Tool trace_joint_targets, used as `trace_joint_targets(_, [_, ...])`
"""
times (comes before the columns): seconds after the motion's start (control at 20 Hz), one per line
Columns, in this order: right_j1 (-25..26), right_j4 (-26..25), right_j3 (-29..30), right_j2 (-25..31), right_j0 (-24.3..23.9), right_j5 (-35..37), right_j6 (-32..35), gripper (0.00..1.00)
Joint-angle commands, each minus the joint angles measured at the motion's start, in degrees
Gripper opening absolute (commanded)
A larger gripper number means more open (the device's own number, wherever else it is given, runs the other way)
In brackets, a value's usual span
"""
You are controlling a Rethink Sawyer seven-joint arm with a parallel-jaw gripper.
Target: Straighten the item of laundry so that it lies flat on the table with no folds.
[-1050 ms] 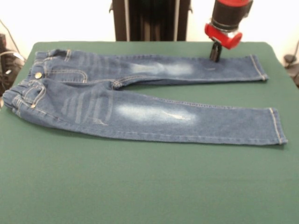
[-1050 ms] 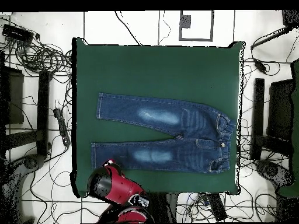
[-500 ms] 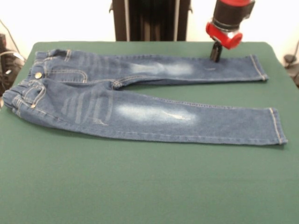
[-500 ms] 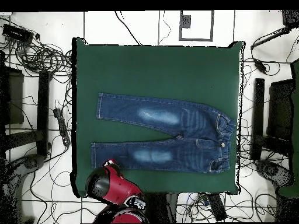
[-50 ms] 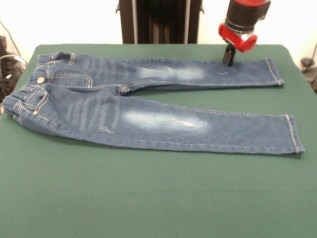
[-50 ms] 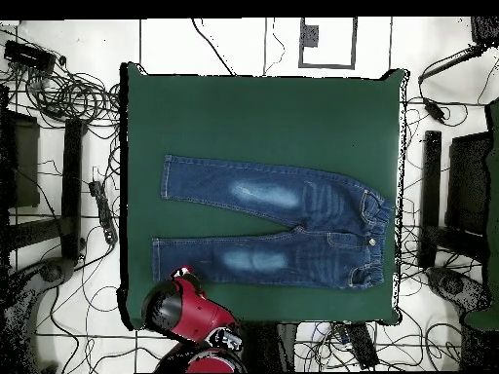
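The item of laundry [image 5: 148,106], small blue denim jeans with faded thigh patches, lies spread on the green table [image 5: 148,198], waistband at the left and both legs stretched to the right. In the overhead view the jeans [image 6: 283,229] lie with the waistband at the right. My gripper [image 5: 228,56] touches the far leg near its cuff, holding nothing. Its dark tip reads as a single shape. From above, the red arm [image 6: 180,310] hides the gripper at the table [image 6: 263,117] edge nearest the base.
Cables and stands ring the table on the floor [image 6: 58,97]. A dark upright frame [image 5: 158,20] stands behind the far edge. Bare green cloth runs wide in front of the jeans.
The gripper has stayed where it was at the far leg. The jeans have not moved.
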Motion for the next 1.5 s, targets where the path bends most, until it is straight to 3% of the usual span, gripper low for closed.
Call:
trace_joint_targets(0.05, [7.87, 4.80, -6.48, 9.53, 1.62, -4.02, 17.95, 0.00])
trace_joint_targets(0.5, [6.98, 8.71, -7.35, 10.72, 3.57, -2.35, 20.37, 0.00])
trace_joint_targets(0.75, [6.11, 12.34, -8.06, 9.24, 6.39, -0.10, 19.63, 0.00])
trace_joint_targets(1.5, [3.71, 17.38, -7.63, 8.48, 9.01, 3.04, 18.31, 0.00])
